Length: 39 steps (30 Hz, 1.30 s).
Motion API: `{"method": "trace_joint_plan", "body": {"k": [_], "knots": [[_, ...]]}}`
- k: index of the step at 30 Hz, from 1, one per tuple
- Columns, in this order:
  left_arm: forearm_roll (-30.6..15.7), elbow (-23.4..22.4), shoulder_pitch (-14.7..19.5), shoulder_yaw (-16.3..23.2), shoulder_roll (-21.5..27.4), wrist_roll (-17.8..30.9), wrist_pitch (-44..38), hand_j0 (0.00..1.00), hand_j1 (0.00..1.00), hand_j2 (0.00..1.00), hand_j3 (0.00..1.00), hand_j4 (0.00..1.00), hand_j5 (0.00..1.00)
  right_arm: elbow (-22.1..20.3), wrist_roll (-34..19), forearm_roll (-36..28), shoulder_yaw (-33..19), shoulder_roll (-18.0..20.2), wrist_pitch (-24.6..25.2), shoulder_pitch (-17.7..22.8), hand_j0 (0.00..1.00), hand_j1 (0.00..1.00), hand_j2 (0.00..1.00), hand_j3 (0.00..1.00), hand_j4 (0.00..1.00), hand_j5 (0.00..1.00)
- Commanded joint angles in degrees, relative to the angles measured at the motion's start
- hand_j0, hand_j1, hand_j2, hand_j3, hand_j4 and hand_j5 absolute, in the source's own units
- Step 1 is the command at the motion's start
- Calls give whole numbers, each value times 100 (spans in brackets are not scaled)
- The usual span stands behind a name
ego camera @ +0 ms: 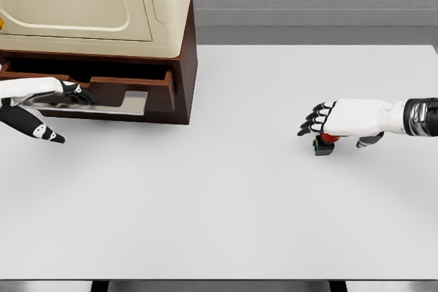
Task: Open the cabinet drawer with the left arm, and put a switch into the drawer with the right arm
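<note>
**Drawer part open, right robot hand over the switch**

Left robot hand (65,94) was at the drawer (102,90) of the brown cabinet (181,66), far left of the white worktop (219,217). Fingers sat on or just over the pale handle plate (130,102); thumb hung below, pointing away. Couldn't tell if it was actually gripping the handle or only resting on it. The drawer front stood out from the cabinet face with a dark gap above it, so I'd call the drawer pulled out some way, not fully.

Right robot hand (328,122) was well apart from the cabinet, on the right side of the worktop, palm down. Dark fingertips curled over a small switch (324,143) with a red top on a dark base. The switch looked to be on the worktop, right under the fingers. Grasp closed or only closing: unclear from this angle.

Step in hand, my read: pick-up of the switch, drawer opening mostly done. Next move needs a firm pinch on a small part, a lift, then a long carry left to the drawer gap. That gap looked narrow, so more pull may be needed first.

Hidden: drawer interior, left forearm cut off by the frame edge, most of the switch under the hand. The cream machine (89,5) on top of the cabinet was cropped too.
</note>
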State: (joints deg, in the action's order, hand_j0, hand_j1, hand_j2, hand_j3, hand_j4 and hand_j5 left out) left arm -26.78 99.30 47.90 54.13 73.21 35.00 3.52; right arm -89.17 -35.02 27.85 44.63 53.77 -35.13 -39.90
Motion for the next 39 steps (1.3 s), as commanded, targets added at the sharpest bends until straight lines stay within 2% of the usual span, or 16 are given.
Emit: {"method": "trace_joint_plan", "body": {"k": [1, 13, 39], "knots": [[-1321, 168, 0, -51, -61, 0, 96, 84, 84, 84, 84, 84, 84, -12, 2, -25, -7, 2, 13, 0, 100, 100, 100, 100, 100, 100], [-1646, 168, 44, -51, -8, 0, 184, 85, 85, 85, 85, 85, 85, -179, 2, -34, 19, 11, 13, 9, 100, 100, 100, 100, 100, 100], [-1778, 169, -114, -43, 378, 0, 676, 85, 85, 85, 85, 85, 85, -170, 2, -25, 134, 20, 13, 18, 100, 100, 100, 100, 100, 100]]}}
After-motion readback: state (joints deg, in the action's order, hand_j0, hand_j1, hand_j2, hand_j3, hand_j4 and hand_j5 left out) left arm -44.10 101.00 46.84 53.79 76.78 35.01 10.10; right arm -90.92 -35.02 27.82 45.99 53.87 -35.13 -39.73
